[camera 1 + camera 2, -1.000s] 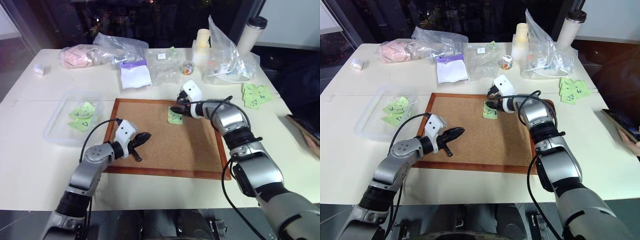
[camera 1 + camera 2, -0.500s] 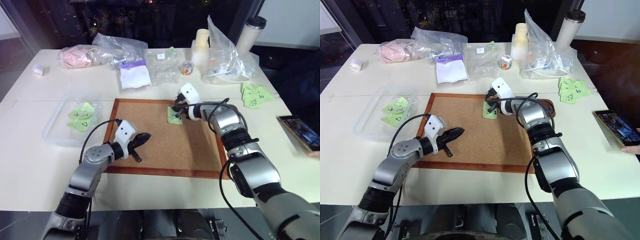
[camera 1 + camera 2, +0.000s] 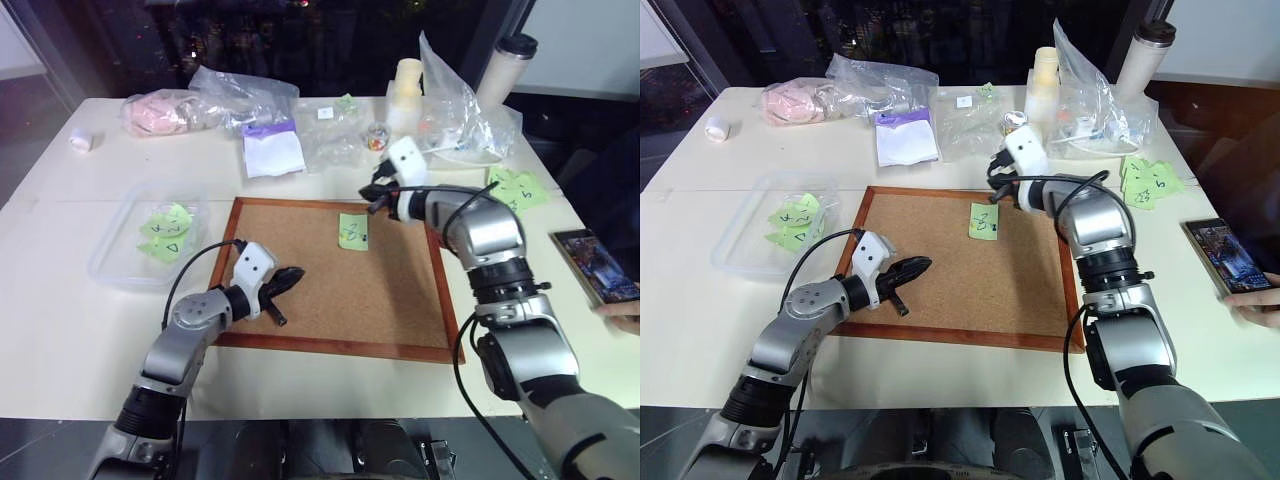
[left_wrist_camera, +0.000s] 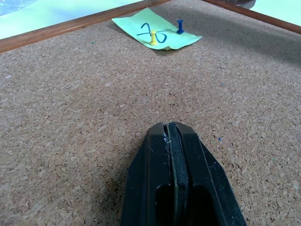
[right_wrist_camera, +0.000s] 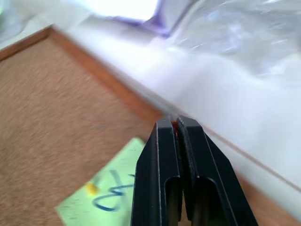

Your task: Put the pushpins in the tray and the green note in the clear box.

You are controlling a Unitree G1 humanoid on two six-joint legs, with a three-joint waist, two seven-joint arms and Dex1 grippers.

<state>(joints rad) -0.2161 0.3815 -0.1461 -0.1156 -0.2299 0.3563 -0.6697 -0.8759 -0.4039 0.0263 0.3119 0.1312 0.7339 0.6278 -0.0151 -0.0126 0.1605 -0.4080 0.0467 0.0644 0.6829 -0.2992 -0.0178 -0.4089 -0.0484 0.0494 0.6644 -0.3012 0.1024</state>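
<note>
A: Two counted, standing upright in the small square light-green sticky note [image 3: 353, 230] with the blue scribble: a tiny yellow pushpin [image 4: 153, 37] near its middle and a blue pushpin [image 4: 179, 26] by one corner. Found flat on the large wood-framed cork board [image 3: 330, 290], toward one o'clock from the board's centre.

B: And the hands?

A: Saw the right gripper [image 5: 178, 126] hovering at one o'clock of that note, clear of it, pressed together on a speck of red. Took that for a red pushpin [image 5: 174, 123] nipped at the tips. Saw the left gripper [image 3: 296, 271] low over the cork at about seven o'clock of the note, pressed flat together with nothing between.

B: Handling?

A: Judged the pins as hard, nearly weightless and slippery. Best pinched across the head, then drawn straight out along the shaft. Could easily have squirted out of a skewed pinch.

B: The paper?

A: Thin, limp and easy to crease. Probably would have torn if dragged while pinned. Once freed, best nipped at an edge or a corner.

B: Destination?

A: Spotted the shallow rectangular transparent plastic box [image 3: 110, 262] at nine o'clock of the board, just beside the frame, with other green notes already inside.
</note>
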